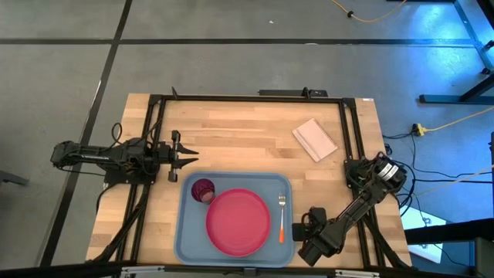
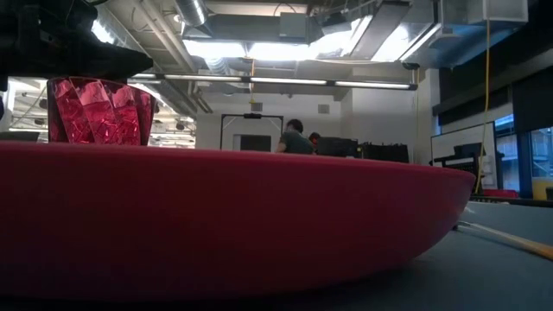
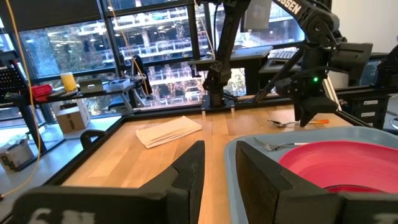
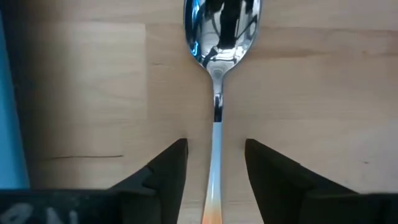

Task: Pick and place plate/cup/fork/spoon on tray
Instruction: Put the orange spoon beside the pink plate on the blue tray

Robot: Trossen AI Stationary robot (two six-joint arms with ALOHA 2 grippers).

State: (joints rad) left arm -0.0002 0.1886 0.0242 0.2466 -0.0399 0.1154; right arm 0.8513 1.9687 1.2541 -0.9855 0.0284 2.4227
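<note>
The light blue tray (image 1: 185, 232) lies at the table's near middle. On it are the pink-red plate (image 1: 238, 222), the maroon cup (image 1: 202, 190) at its far left and the fork (image 1: 282, 216) along its right side. The spoon (image 4: 219, 37) lies on the wood just right of the tray. My right gripper (image 4: 216, 163) is open and low over it, one finger on each side of the spoon's handle (image 4: 215, 143), with a gap on both sides. In the high view that gripper (image 1: 303, 225) hides the spoon. My left gripper (image 1: 185, 157) is open and empty beside the tray's far left corner.
A white folded napkin (image 1: 314, 139) lies at the table's far right. Bare wood stretches across the far half of the table. The dark frame rails (image 1: 349, 131) run along the table's sides. People sit in the room beyond (image 2: 294, 138).
</note>
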